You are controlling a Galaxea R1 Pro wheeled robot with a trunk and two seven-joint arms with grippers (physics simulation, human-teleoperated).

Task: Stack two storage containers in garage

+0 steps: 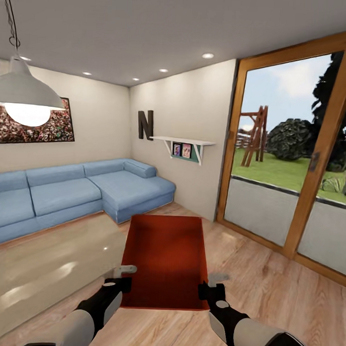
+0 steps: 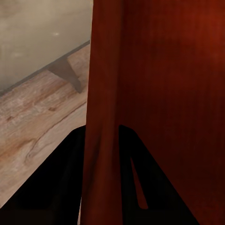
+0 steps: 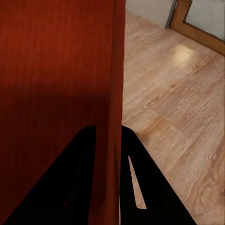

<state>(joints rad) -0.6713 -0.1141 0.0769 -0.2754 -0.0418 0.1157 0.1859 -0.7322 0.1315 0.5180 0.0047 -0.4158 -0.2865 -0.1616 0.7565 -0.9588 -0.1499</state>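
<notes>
- Two end effectors clamp one storage container (image 1: 164, 260): the left end effector (image 1: 122, 284) pinches its left wall, the right end effector (image 1: 206, 291) its right wall, near the closer corners.
- In each wrist view the orange-red wall passes between the dark fingers (image 2: 136, 178), which close narrowly on it.
- Held above the wood floor (image 1: 268, 293), the container sits just right of the grey low surface (image 1: 43, 268).
- Beyond stand a blue sofa (image 1: 76, 191) and a glass door (image 1: 289, 163).
- Only the left wrist view shows the surface's leg (image 2: 65, 72).
</notes>
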